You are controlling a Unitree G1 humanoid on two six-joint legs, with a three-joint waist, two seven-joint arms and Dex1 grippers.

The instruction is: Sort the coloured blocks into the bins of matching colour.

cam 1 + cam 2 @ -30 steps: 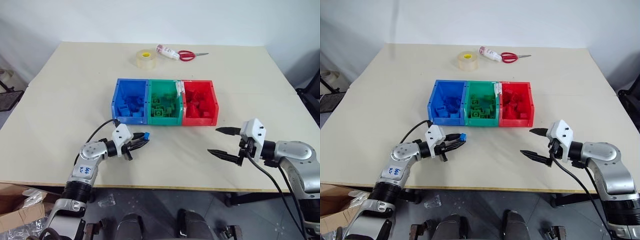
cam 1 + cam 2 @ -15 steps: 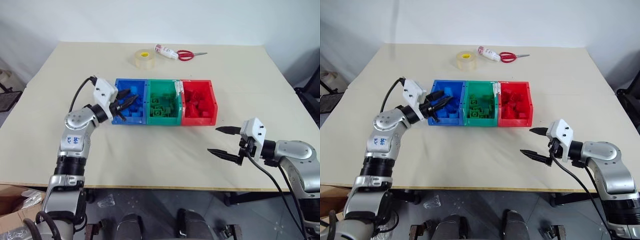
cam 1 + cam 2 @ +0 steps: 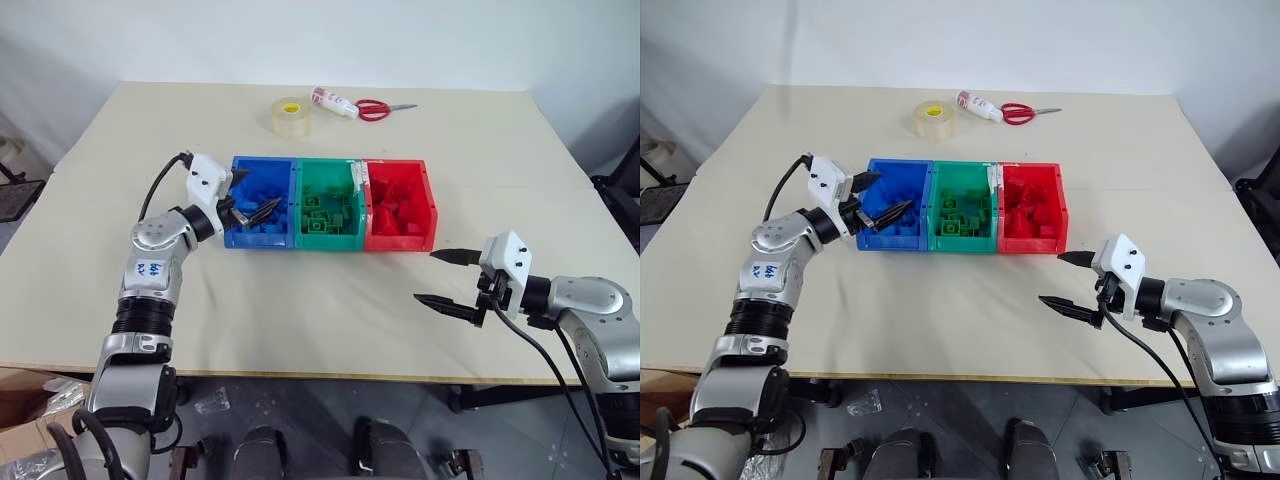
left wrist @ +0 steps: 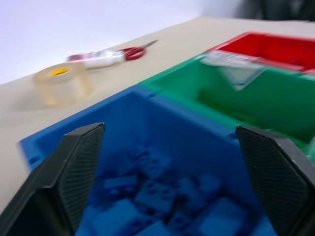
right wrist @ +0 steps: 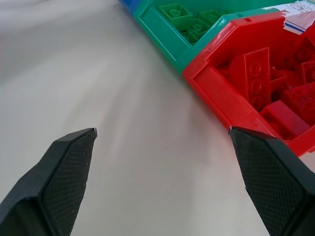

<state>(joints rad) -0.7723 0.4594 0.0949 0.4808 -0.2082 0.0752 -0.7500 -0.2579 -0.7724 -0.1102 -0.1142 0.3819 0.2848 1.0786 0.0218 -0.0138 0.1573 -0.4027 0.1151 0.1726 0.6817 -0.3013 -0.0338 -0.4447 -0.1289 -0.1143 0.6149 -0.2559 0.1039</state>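
Three joined bins stand mid-table: the blue bin [image 3: 258,240], the green bin [image 3: 327,241] and the red bin [image 3: 401,241]. Each holds blocks of its own colour: blue blocks [image 4: 147,191], green blocks [image 5: 178,11], red blocks [image 5: 275,93]. My left gripper [image 3: 254,194] hovers over the left part of the blue bin, open, with nothing between its fingers. My right gripper [image 3: 426,277] hangs open and empty above bare table in front of the red bin, to its right.
At the far side of the table lie a clear tape roll [image 3: 291,115], a small white bottle [image 3: 333,102] and red-handled scissors [image 3: 375,108]. The table [image 3: 300,320] in front of the bins is bare.
My left gripper rose from the table front to the blue bin carrying a blue block, then opened; the block is no longer between its fingers. The right arm stayed still.
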